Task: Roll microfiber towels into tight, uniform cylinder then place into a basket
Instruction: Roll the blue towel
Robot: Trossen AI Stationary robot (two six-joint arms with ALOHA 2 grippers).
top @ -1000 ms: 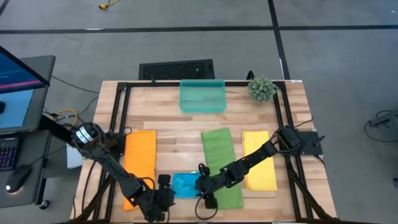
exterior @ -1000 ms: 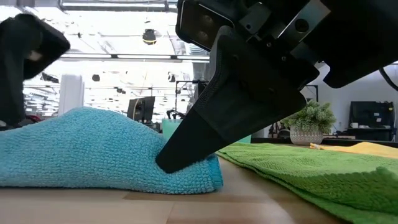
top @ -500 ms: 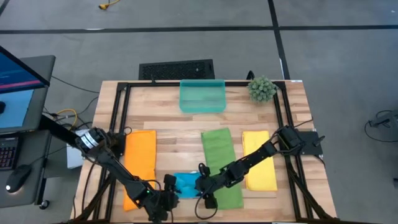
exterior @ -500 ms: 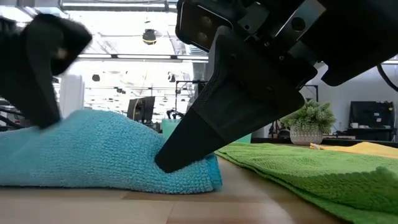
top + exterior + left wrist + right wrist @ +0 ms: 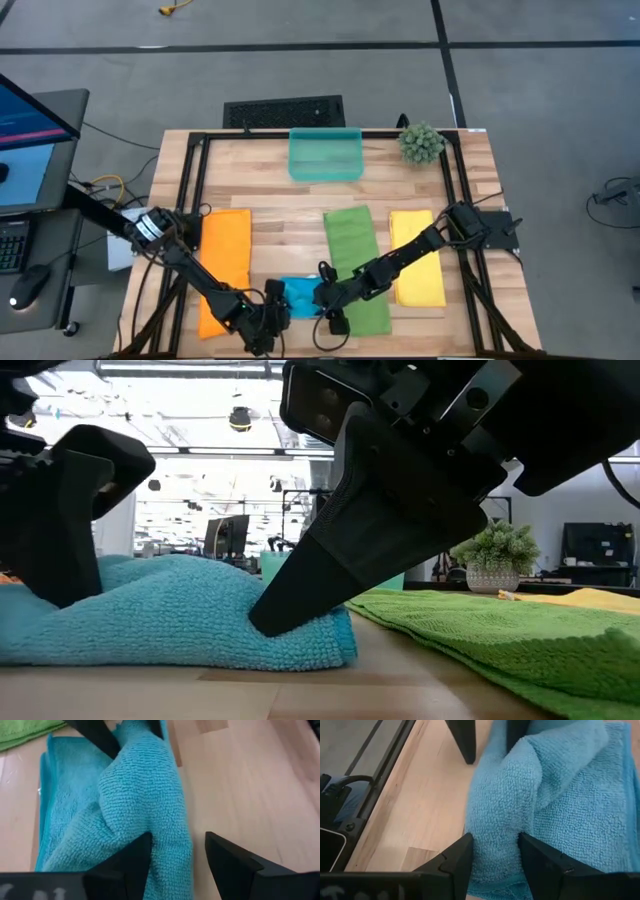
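Blue towel (image 5: 300, 297): bunched at the table's (image 5: 270, 160) near edge, between the orange and green towels, with a raised fold running along it.

Left gripper (image 5: 176, 851): at the blue towel's left end, fingers (image 5: 131, 856) narrowly apart and straddling the edge of the raised fold; one finger presses into the cloth, the other sits over bare wood just beside it.

Right gripper (image 5: 494, 851): at the blue towel's right end, fingers narrowly apart, pinching the raised fold between them.

Green towel (image 5: 355, 265): flat, right of the blue one, partly under the right arm.

Orange towel (image 5: 224, 262): flat, at the left, partly under the left arm.

Yellow towel (image 5: 417, 256): flat, at the right, beside the green.

Basket (image 5: 325, 154): at the table's far edge, middle, well apart from the towels.

Plant (image 5: 421, 143): far right corner, just beside the basket.
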